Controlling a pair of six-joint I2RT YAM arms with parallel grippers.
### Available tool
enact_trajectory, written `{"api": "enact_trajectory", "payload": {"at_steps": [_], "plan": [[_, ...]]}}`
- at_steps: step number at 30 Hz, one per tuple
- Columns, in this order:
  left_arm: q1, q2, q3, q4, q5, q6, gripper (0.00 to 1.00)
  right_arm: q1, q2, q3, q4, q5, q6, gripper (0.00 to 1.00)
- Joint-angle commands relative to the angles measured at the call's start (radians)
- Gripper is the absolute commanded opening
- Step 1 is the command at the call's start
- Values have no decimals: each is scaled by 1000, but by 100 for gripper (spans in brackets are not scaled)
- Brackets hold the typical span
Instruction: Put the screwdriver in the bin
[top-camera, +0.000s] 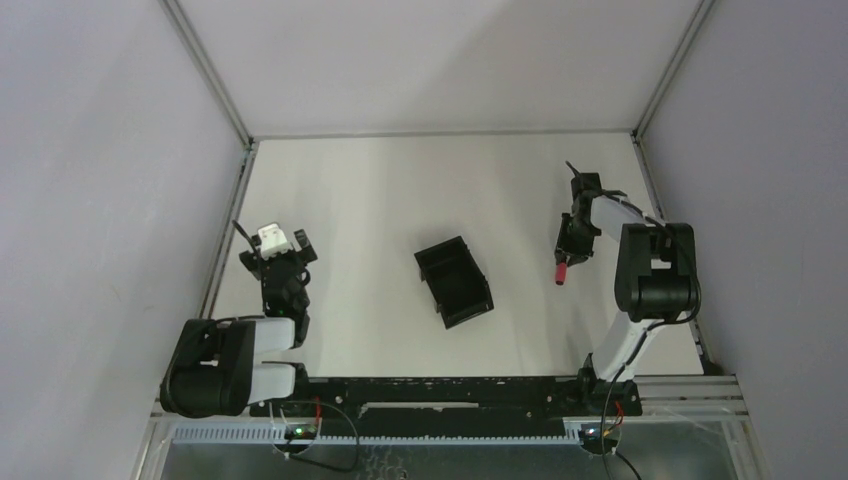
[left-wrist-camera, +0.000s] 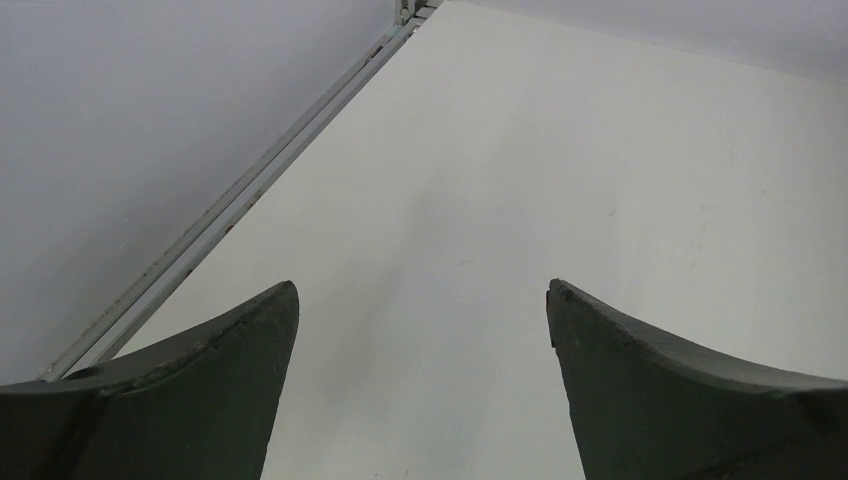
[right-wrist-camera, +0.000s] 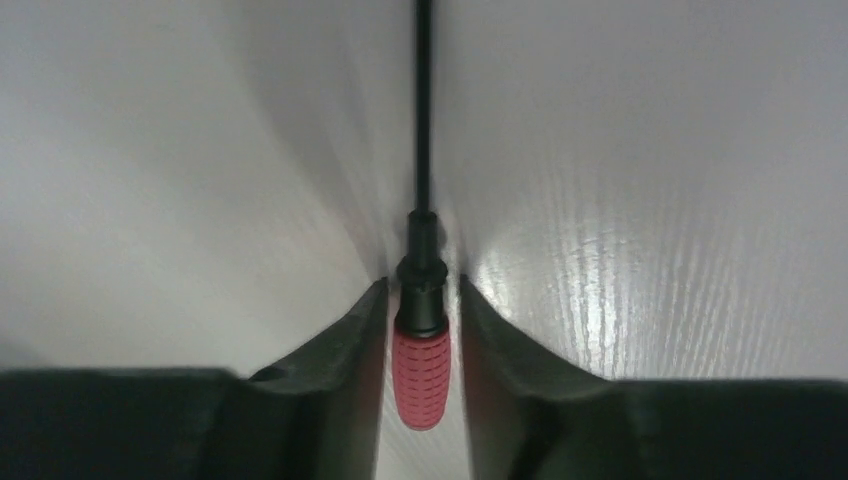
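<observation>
The screwdriver (top-camera: 562, 271) lies on the white table at the right, its red handle toward me and its thin dark shaft (right-wrist-camera: 423, 100) pointing away. My right gripper (top-camera: 570, 243) is down over it. In the right wrist view the screwdriver (right-wrist-camera: 421, 370) lies between the jaws of the right gripper (right-wrist-camera: 422, 283), which stand close on either side of the handle with a thin sliver of table showing each side. The black bin (top-camera: 440, 252) sits mid-table, well left of the screwdriver. My left gripper (top-camera: 277, 252) rests at the left, open and holding nothing, as the left wrist view of the gripper (left-wrist-camera: 422, 290) shows.
Grey walls enclose the table on the left, right and back, with a metal rail (left-wrist-camera: 230, 205) along the left edge. Both arm bases stand on the black bar (top-camera: 430, 392) at the near edge.
</observation>
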Motion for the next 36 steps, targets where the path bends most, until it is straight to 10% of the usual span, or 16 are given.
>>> {"api": "enact_trajectory", "payload": {"at_steps": [1, 3, 14, 24, 36], "plan": [[7, -5, 43, 17, 11, 5, 98, 1, 23, -6, -13, -15, -16, 23], [7, -5, 43, 17, 11, 5, 98, 4, 12, 9, -40, -2, -26, 1], [7, -5, 43, 16, 11, 6, 98, 270, -262, 346, -372, 207, -118, 0], [6, -5, 43, 16, 11, 5, 98, 817, -404, 253, 0, 233, -385, 0], [6, -5, 44, 16, 11, 5, 98, 898, -191, 92, 101, 71, -409, 0]]}}
